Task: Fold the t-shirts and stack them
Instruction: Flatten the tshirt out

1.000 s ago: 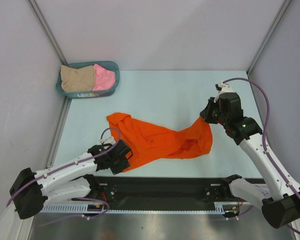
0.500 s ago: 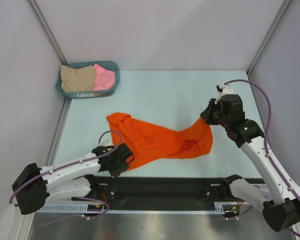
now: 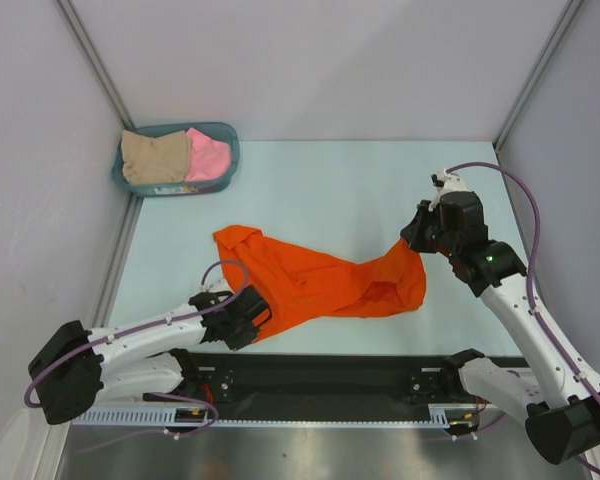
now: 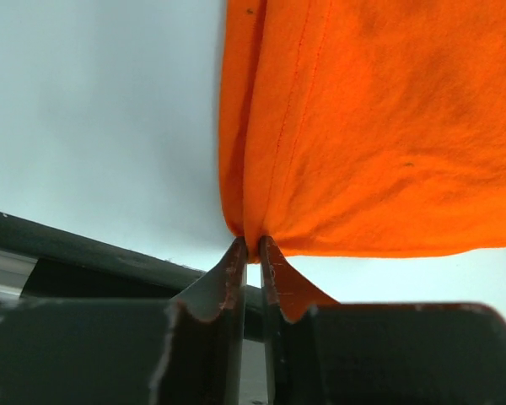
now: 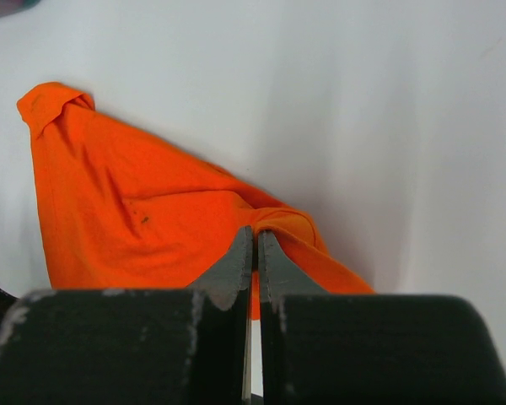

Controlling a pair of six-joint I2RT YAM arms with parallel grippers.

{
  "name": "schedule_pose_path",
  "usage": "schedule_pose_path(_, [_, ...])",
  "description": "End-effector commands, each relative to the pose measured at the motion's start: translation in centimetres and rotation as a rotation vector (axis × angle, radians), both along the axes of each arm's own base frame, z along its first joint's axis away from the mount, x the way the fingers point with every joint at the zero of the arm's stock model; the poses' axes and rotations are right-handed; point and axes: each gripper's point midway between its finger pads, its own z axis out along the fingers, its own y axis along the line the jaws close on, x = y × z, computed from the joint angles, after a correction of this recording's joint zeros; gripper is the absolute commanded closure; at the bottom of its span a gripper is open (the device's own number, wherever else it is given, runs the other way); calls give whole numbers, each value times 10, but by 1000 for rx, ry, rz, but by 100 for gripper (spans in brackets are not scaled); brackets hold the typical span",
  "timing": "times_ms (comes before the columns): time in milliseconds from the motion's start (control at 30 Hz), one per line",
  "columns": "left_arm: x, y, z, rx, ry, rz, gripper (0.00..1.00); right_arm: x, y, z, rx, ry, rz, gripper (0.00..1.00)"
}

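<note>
The orange t-shirt (image 3: 320,283) lies crumpled across the near middle of the table, its bottom hem end at the left. My left gripper (image 3: 254,318) is shut on its near left hem (image 4: 251,234) by the table's front edge. My right gripper (image 3: 412,243) is shut on the shirt's right end (image 5: 274,221) and holds that end lifted off the table. The beige t-shirt (image 3: 154,157) and the pink t-shirt (image 3: 209,154) lie in the teal basket (image 3: 228,133) at the back left.
The black front rail (image 3: 330,378) runs along the table's near edge, just below my left gripper. Grey walls stand at the left, back and right. The pale table (image 3: 330,190) stretches between the basket and the orange shirt.
My left gripper has come down a little and closed on the hem. My right gripper has barely moved. The shirt keeps its shape.
</note>
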Motion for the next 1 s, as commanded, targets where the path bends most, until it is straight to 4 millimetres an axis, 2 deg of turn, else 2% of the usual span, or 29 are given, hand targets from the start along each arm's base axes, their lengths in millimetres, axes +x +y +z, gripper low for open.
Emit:
schedule_pose_path(0, [5,-5,-2,-30,-37,-12,92,1,1,8,21,-25,-1,100])
schedule_pose_path(67, [7,-5,-1,-29,-50,-17,100,0,1,9,22,-25,-1,100])
schedule_pose_path(200, [15,-9,11,-38,-96,-41,100,1,2,12,30,-27,-5,100])
schedule_pose_path(267, [22,-12,23,-47,-140,-63,100,2,2,16,34,-35,-5,100])
schedule_pose_path(367, [45,-12,62,-26,-269,-92,100,4,-3,26,29,-59,-31,100])
schedule_pose_path(400, [57,-10,86,-5,-331,-86,100,6,-5,32,29,-75,-45,100])
schedule_pose_path(467, [69,-8,115,33,-415,-135,100,12,-15,45,22,-109,-90,100])
schedule_pose_path(500, [77,-9,142,43,-469,-170,100,15,-18,62,33,-145,-107,100])
schedule_pose_path(567, [92,-4,175,84,-570,-177,100,23,-31,81,40,-188,-158,100])
schedule_pose_path(600, [100,-6,206,70,-640,-170,100,26,-37,101,51,-233,-180,100])
schedule_pose_path(633, [107,1,223,126,-693,-196,99,29,-43,113,54,-262,-204,100])
schedule_pose_path(700, [118,2,261,149,-791,-214,100,32,-62,137,56,-321,-265,100])
schedule_pose_path(733, [122,5,296,177,-860,-251,100,30,-71,165,65,-388,-302,100])
schedule_pose_path(767, [126,9,317,198,-911,-250,99,28,-78,180,69,-425,-327,100])
schedule_pose_path(800, [130,5,345,169,-989,-246,100,24,-87,197,61,-469,-354,100])
schedule_pose_path(833, [130,10,378,198,-1067,-296,100,17,-95,224,69,-544,-383,100])
schedule_pose_path(867, [129,10,397,188,-1118,-309,100,6,-99,242,78,-602,-391,100])
schedule_pose_path(900, [129,9,423,153,-1192,-300,100,-1,-103,255,72,-647,-402,100])
schedule_pose_path(933, [124,17,452,168,-1263,-322,100,-8,-108,272,81,-709,-420,100])
schedule_pose_path(967, [122,19,469,159,-1306,-321,100,-18,-111,286,90,-754,-430,100])
